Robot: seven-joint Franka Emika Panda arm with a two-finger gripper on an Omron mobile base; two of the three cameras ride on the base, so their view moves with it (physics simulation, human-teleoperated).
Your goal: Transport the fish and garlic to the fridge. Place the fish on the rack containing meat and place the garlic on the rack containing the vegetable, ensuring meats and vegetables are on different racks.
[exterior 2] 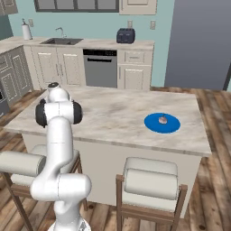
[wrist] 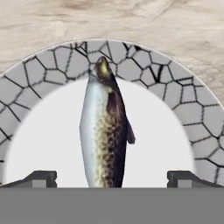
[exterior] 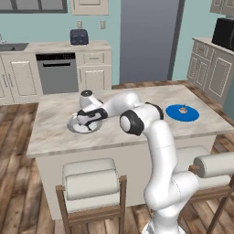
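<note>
Jaws of the gripper stand spread wide, one dark tip at each side of the hand view's bottom, gripping nothing. Between them runs the fish, a slim silver and dark speckled body lying lengthwise on the white middle of a plate, one pointed end toward the plate's far rim and the other passing out of sight midway between the tips, with clear white plate on both sides, so neither tip touches it. That plate has a grey rim with a cracked-stone pattern. In the left base view the gripper hangs just above the same plate, which sits on the marble island counter toward its left end, nearer the front edge than the back. Well apart, toward the right end of the counter, lies a blue plate with the garlic, a tiny pale bulb, at its middle; the right base view shows the garlic on the blue plate too. Behind the island, across the wooden floor, is a tall, plain grey panel set in the wall.
</note>
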